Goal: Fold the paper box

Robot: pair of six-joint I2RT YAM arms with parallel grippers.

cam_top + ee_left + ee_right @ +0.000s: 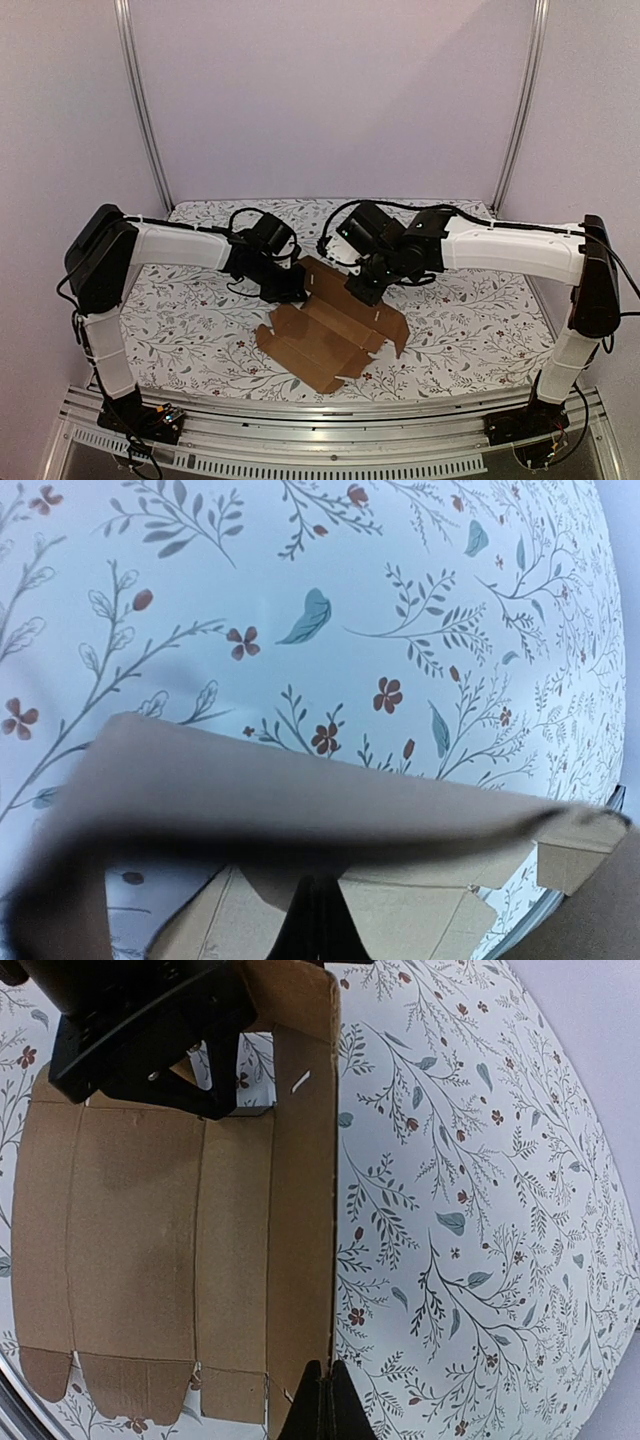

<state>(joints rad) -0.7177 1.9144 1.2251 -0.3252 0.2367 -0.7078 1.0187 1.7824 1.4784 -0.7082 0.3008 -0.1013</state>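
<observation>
Here, on the floral table (480, 320) inside pale walls (330, 90), left tool (290, 290) and right tool (320, 1402) pinch the paper box (320, 345).

paper box (300, 780) flap blurred close-up; left tool (318, 905) seemingly mostly cut off

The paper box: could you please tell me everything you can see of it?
The paper box is plain brown cardboard, an unprinted die-cut sheet with creases, flaps and slits, lying mostly open on the flowered table. One long panel stands raised along its far side, and the shut right gripper pinches that panel's edge. The shut left gripper sits at the raised flap at the other end; whether it grips is unclear.
</observation>
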